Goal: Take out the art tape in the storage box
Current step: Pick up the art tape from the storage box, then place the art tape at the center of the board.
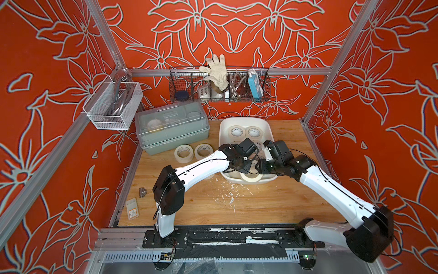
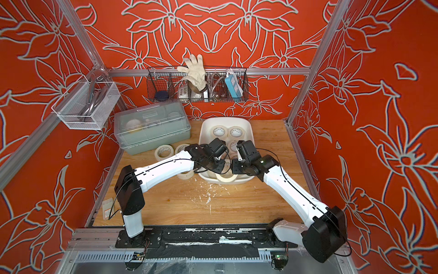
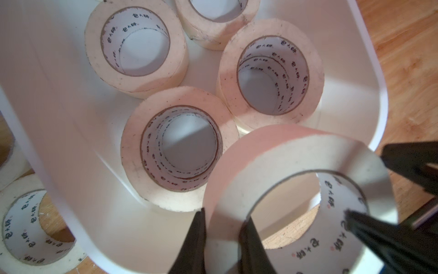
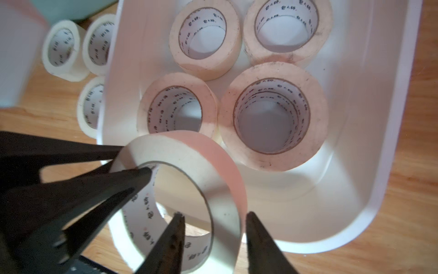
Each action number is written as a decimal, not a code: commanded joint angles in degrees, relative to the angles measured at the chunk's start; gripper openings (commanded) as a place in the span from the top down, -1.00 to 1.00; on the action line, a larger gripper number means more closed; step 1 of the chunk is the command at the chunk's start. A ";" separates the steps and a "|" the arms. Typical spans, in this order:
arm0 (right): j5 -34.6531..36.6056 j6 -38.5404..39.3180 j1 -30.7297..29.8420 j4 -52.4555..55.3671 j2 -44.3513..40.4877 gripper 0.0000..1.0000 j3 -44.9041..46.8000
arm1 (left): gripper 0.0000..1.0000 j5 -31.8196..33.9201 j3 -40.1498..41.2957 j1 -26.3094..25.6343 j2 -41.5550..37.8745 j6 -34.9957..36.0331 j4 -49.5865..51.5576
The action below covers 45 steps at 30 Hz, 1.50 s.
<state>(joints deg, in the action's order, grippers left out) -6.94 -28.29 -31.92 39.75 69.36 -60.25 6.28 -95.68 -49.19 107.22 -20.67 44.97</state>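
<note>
1. The white storage box (image 2: 205, 135) sits on the wooden table (image 2: 237, 208).
2. Two tape rolls (image 2: 219, 131) lie flat, side by side, at the box's far end.
3. A tilted roll (image 2: 225, 179) is held by the left gripper above the box's near end.
4. The left arm (image 2: 166, 166) and right arm (image 2: 291, 189) meet above the box's near half.
5. Three loose rolls (image 2: 163, 153) lie on the table on the left arm's side of the box.
6. A grey-green lidded bin (image 2: 151, 128) stands beyond them.
7. A wire basket (image 2: 166, 90) holding a glove (image 2: 193, 70) hangs on the wall behind the box.

Art tape (image 3: 294, 51) cores: repeated small dark Chinese print, approx. "包大师".
</note>
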 commanded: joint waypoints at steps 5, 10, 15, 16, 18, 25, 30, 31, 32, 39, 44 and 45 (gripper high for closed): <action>-6.55 0.96 -0.29 -0.04 -3.89 -0.39 -2.06 | 1.00 3.28 2.04 2.83 -5.88 -3.47 1.31; -5.36 1.14 -0.32 0.07 -5.86 -0.39 -2.15 | 1.00 5.08 9.58 7.64 -12.78 -7.91 -0.63; -3.82 1.23 -0.07 0.07 -6.89 -0.38 -1.64 | 1.00 4.86 21.08 15.37 -22.29 -12.74 -4.31; -3.72 1.22 -0.11 -0.04 -7.04 -0.38 -1.54 | 1.00 5.03 23.16 17.11 -24.04 -13.35 -4.66; -3.62 1.22 0.02 -0.20 -6.80 -0.38 -1.36 | 1.00 5.14 26.31 20.30 -26.93 -14.37 -4.74; -8.55 0.71 0.08 -2.88 -6.39 -0.38 0.27 | 1.00 1.74 36.58 33.02 -32.28 -20.32 -8.23; -8.58 0.26 0.08 -3.47 -6.15 -0.38 0.93 | 1.00 1.49 43.06 38.63 -33.69 -26.88 -10.68; -8.53 0.33 0.08 -3.37 -6.08 -0.38 0.86 | 1.00 1.95 44.33 39.48 -33.82 -28.20 -10.85; -8.38 0.42 0.13 -3.21 -6.00 -0.38 0.77 | 1.00 2.29 45.21 40.17 -33.92 -29.26 -11.03; -8.51 0.78 0.27 -3.01 -5.32 -0.38 0.92 | 1.00 2.69 52.25 45.62 -33.50 -33.97 -15.32; -8.35 0.44 0.28 -3.43 -5.31 -0.37 1.75 | 1.00 3.89 53.16 46.53 -31.04 -33.74 -17.54; -8.35 0.43 0.25 -3.51 -5.29 -0.37 1.88 | 1.00 4.00 53.06 46.54 -30.23 -33.74 -17.84</action>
<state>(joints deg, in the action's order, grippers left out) -14.70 -27.79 -31.79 36.80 63.88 -59.44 9.34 -42.09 -2.94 75.72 -53.32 30.74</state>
